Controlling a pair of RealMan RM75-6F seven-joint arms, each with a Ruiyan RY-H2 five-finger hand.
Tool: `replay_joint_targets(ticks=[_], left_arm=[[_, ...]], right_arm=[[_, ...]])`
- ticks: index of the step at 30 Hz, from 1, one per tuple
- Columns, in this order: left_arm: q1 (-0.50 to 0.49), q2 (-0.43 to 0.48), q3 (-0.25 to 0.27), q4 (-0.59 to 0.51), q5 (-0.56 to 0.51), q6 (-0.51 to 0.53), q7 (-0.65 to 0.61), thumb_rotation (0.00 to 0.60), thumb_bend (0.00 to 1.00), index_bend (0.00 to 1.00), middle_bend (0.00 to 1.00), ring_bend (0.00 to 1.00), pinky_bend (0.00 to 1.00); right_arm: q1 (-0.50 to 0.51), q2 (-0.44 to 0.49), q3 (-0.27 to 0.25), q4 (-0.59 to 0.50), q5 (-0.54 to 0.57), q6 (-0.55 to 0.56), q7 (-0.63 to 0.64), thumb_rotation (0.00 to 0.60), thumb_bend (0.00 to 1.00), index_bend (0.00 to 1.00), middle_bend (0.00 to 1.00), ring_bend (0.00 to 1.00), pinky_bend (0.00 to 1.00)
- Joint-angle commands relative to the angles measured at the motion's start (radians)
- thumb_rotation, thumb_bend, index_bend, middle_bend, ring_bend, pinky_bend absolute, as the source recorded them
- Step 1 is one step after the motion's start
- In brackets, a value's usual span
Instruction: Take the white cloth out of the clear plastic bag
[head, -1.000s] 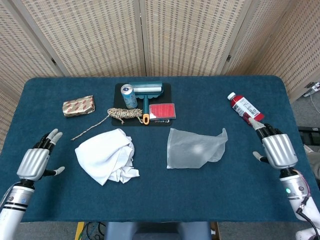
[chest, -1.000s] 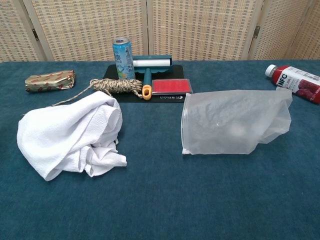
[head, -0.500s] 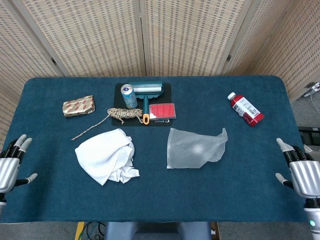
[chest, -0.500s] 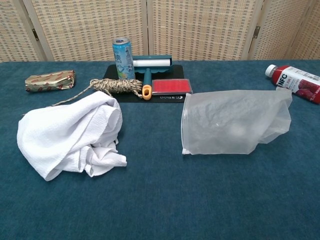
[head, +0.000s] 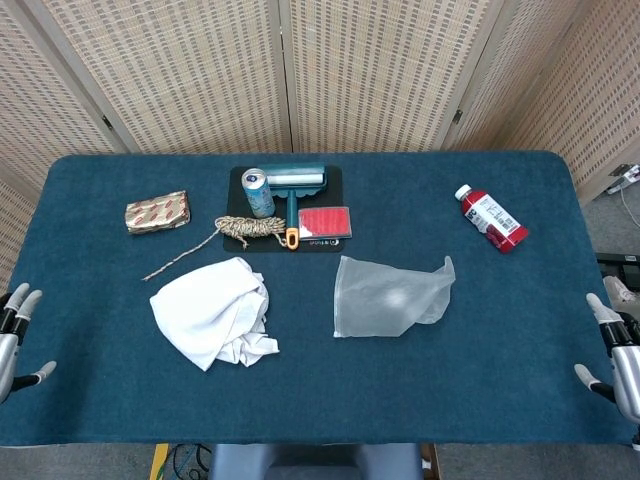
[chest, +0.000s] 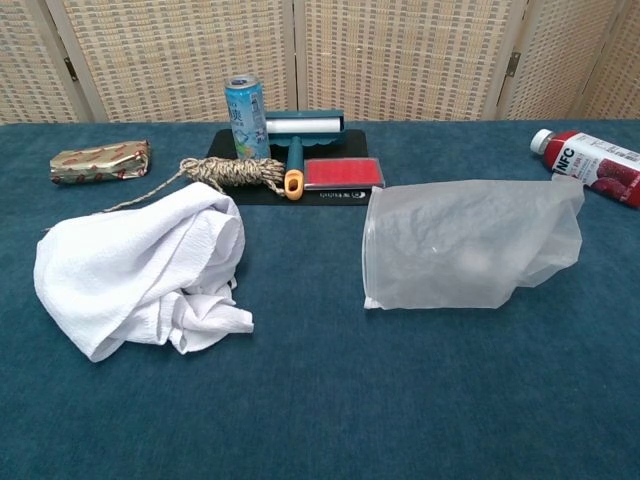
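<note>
The white cloth (head: 214, 311) (chest: 144, 268) lies crumpled on the blue table, left of centre, outside the bag. The clear plastic bag (head: 389, 297) (chest: 468, 243) lies flat and empty to its right. My left hand (head: 12, 338) shows at the far left edge of the head view, over the table's left edge, fingers spread and holding nothing. My right hand (head: 620, 350) sits at the far right edge, fingers apart and empty. Neither hand appears in the chest view.
At the back centre a black mat (head: 335, 178) carries a blue can (head: 257, 192), a lint roller (head: 293, 186) and a red card (head: 325, 222). A coil of twine (head: 250, 229) lies beside it. A wrapped block (head: 157, 212) sits back left, a red juice bottle (head: 491, 217) back right.
Both hands have drawn back outward and down from beside the cloth and bag to the frame's edges. The cloth and bag have not moved.
</note>
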Motion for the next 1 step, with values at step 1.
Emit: replay_joint_targets(ticks=[1], left_arm=[[0.001, -0.005, -0.003, -0.004, 0.0, -0.006, 0.005, 0.6, 0.07, 0.0, 0.0, 0.0, 0.21]], right_arm=[[-0.002, -0.001, 0.007, 0.007, -0.002, -0.01, 0.006, 0.6, 0.0, 0.1, 0.25, 0.2, 0.44]])
